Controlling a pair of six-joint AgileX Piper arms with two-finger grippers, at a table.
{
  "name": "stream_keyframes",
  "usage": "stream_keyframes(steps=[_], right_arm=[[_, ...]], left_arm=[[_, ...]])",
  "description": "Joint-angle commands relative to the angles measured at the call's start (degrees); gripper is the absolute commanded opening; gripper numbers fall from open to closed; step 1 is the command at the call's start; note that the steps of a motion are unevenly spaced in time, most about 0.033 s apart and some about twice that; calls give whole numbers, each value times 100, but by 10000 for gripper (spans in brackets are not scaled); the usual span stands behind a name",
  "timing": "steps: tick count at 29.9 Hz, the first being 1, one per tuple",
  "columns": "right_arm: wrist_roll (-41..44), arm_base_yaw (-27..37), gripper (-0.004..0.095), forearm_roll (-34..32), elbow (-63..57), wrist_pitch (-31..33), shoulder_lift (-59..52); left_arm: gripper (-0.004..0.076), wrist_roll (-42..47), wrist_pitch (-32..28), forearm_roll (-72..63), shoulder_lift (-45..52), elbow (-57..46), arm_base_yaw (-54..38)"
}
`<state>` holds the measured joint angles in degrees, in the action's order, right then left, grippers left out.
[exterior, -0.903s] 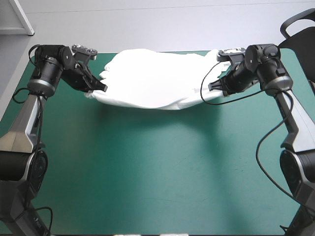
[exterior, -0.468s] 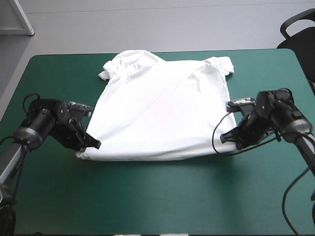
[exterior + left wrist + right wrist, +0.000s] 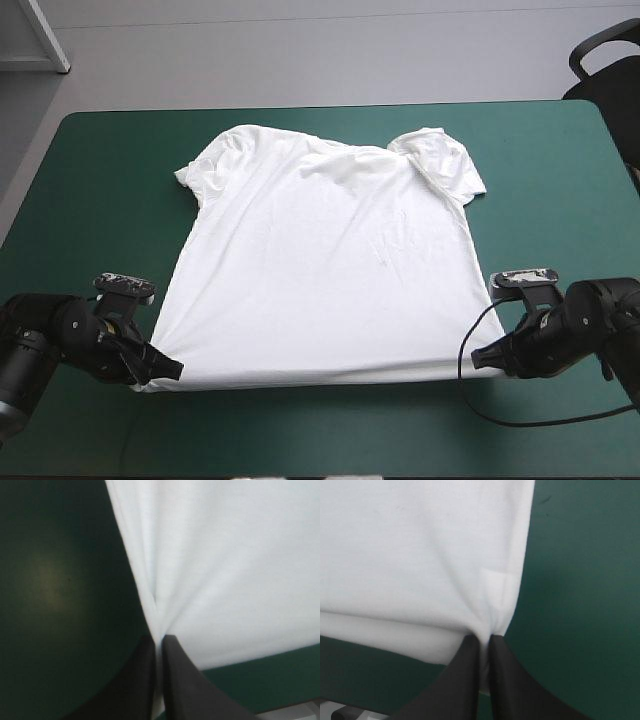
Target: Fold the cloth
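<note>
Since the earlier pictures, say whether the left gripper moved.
Yes. The left gripper, holding the T-shirt, came along the table from its far edge toward its near edge.

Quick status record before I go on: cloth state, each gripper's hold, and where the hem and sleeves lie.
T-shirt: spread out over the teal-green table, hem end still held up, a few wrinkles
Sleeves: toward the far edge
Hem: toward the near edge, stretched between the grippers
Left gripper: shut on the hem's left corner, a little above the table
Right gripper: shut on the hem's right corner, a little above the table
Folds made: none visible
</note>
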<state>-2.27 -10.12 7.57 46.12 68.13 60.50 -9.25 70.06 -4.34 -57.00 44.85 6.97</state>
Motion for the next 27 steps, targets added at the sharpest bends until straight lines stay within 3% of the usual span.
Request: stream_keyframes(steps=[1, 5, 8, 17, 21, 27], right_arm=[[25, 24, -15, 45, -38, -49, -207], [-123, 24, -12, 267, -96, -49, -207], [-244, 24, 42, 344, -109, -49, -207], [-301, 24, 570, 370, -109, -49, -207], [-301, 24, 590, 350, -12, -109, -207], [-301, 24, 590, 132, 624, -95, -207]], left_arm=[[19, 87, 327, 16, 185, 10, 20], [20, -30, 360, -157, 185, -38, 20], [77, -218, 360, -193, 185, -38, 20], [479, -192, 360, -215, 185, -38, 20], [504, -177, -15, -215, 185, -25, 20], [504, -122, -1327, -253, 96, 396, 20]])
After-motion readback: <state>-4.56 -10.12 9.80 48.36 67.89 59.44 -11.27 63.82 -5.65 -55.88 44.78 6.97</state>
